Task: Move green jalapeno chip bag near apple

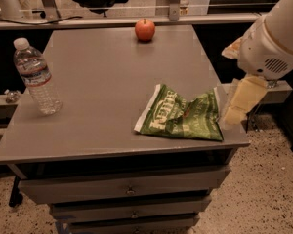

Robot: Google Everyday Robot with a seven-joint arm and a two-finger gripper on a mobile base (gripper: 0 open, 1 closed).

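Hanging just beside the green jalapeno chip bag (pixel 183 117): the gripper's fingers (pixel 241 101).

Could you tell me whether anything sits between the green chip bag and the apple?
Nothing visible does. Only bare table lies between the green jalapeno chip bag and the apple at the far edge. The water bottle stands well off to the side. The gripper hangs beside the bag's right edge, nothing between them.

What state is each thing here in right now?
Crinkled green foil chip bag: lying flat, front right of table.
Round red apple: upright, far edge.
Clear plastic water bottle: standing, capped.
Grey drawers: closed.
Cream gripper: beside table's right edge, next to bag.
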